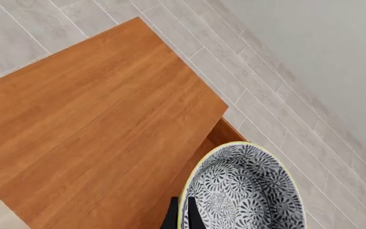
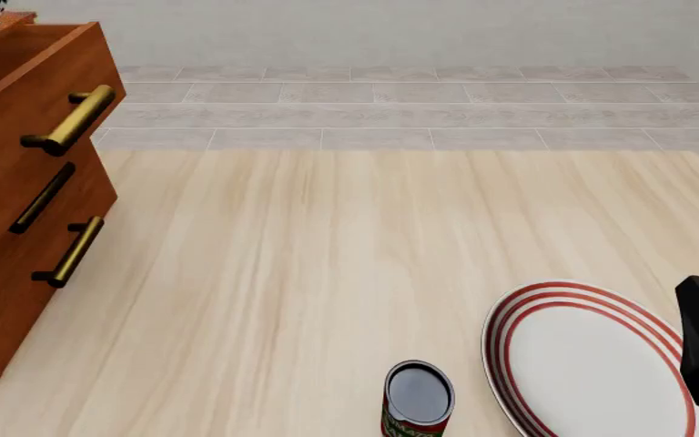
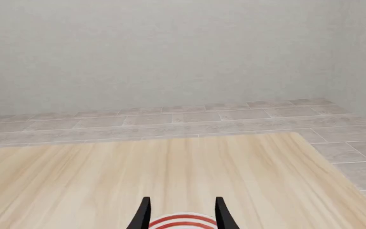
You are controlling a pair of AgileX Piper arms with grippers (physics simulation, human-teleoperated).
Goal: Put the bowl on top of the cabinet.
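Seen from above: cabinet [image 1: 94, 124], its reddish-brown wooden top filling the left and centre of the frame. At the lower right, bowl [image 1: 243, 191], floral inside, yellow-green rim, clamped at its near rim between the dark fingers [image 1: 193, 217] of the left gripper [image 1: 181, 215]. Beyond, grey floor tiles [image 1: 259, 90] and pale wall [image 1: 335, 52].
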